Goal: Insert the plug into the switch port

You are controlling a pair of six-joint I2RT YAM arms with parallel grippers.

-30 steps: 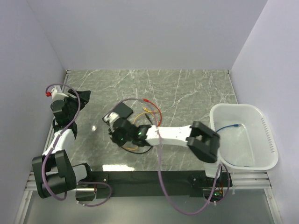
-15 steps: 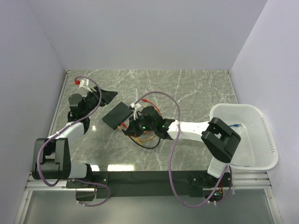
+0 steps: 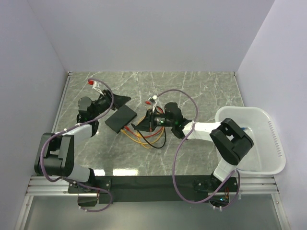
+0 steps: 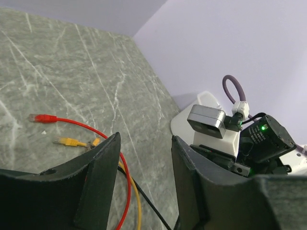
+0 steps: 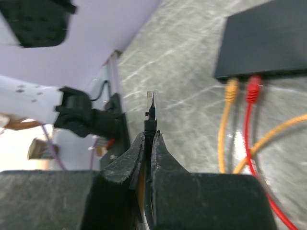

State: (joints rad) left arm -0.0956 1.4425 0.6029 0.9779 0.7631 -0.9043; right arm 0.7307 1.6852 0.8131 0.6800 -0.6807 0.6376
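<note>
The switch (image 3: 121, 118) is a flat black box lying left of centre on the marble table. In the right wrist view the switch (image 5: 268, 43) has an orange plug (image 5: 231, 89) and a red plug (image 5: 253, 86) in its near edge. My right gripper (image 5: 151, 139) is shut on a black plug (image 5: 151, 109) with a clear tip, held upright to the right of the switch. In the top view this gripper (image 3: 141, 125) is just right of the switch. My left gripper (image 3: 124, 99) is open and empty just behind the switch, and its jaws (image 4: 144, 143) stand apart over loose cables.
Orange, red and black cables (image 3: 148, 136) loop on the table in front of the right gripper. A loose red plug (image 4: 42, 118) and a yellow plug (image 4: 64, 141) lie beyond the left jaws. A white bin (image 3: 276, 143) stands at the right edge.
My left arm has swung right, from the left wall to just behind the switch. My right gripper has drawn back to the right with the black plug, and the cable loops shifted with it.
</note>
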